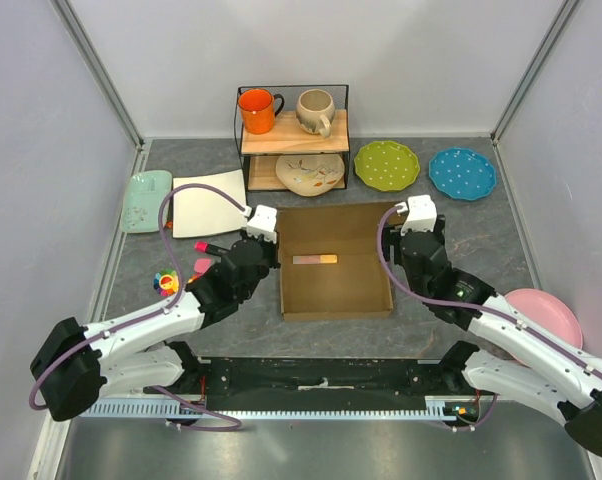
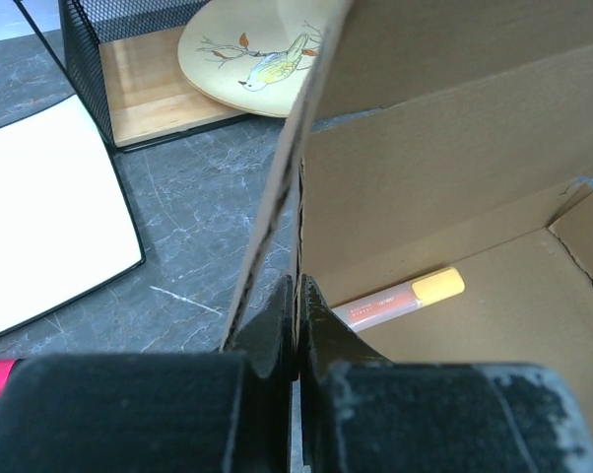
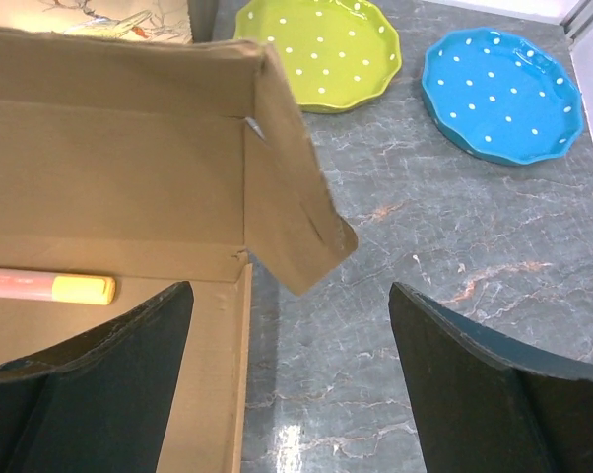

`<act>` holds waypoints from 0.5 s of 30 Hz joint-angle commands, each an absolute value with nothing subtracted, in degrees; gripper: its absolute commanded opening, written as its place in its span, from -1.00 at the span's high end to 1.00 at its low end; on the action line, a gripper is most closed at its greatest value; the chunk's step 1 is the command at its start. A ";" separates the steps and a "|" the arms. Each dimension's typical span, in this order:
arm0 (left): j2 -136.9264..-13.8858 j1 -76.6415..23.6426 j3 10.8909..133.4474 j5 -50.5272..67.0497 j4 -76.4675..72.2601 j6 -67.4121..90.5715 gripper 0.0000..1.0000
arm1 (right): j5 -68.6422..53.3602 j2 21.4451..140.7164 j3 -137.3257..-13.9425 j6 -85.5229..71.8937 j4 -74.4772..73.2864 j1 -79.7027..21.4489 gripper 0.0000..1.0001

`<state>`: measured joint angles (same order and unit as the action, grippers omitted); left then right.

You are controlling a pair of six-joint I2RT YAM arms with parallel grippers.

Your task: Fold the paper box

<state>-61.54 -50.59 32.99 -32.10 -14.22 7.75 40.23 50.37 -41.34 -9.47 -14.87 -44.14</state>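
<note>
Pinches the left wall of the box [image 1: 336, 270] with the left tool [image 2: 296, 330], clenched on the cardboard edge, wall standing upright. Holds the right tool [image 3: 291, 291] released, jaws wide apart, at the box's right side, with the loose flap [image 3: 292, 212] slanting outward between the fingers and, as far as visible, touching neither. Box in the middle of the worktop [image 1: 481, 230], between both arms, just in front of the rack [image 1: 291, 140], open on top, back wall raised. On the box floor near the back wall, a marker [image 1: 314, 260] with a yellow cap. Left of the box, a white plate [image 1: 209, 203]; on the rack's lower shelf, a bird plate [image 1: 309, 173]; at back right, a green plate [image 1: 386, 165] and a blue plate [image 1: 462, 172]
</note>
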 commanded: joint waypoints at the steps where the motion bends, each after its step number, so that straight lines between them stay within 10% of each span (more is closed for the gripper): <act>1: -60.39 -47.73 34.80 -24.27 -11.61 5.62 0.97 | 40.78 48.25 -38.59 -9.49 -9.06 -42.02 -0.77; 15: -61.08 -40.87 36.21 -10.11 -8.61 5.80 0.97 | 29.36 50.80 -36.74 -10.02 -0.62 -34.54 -0.76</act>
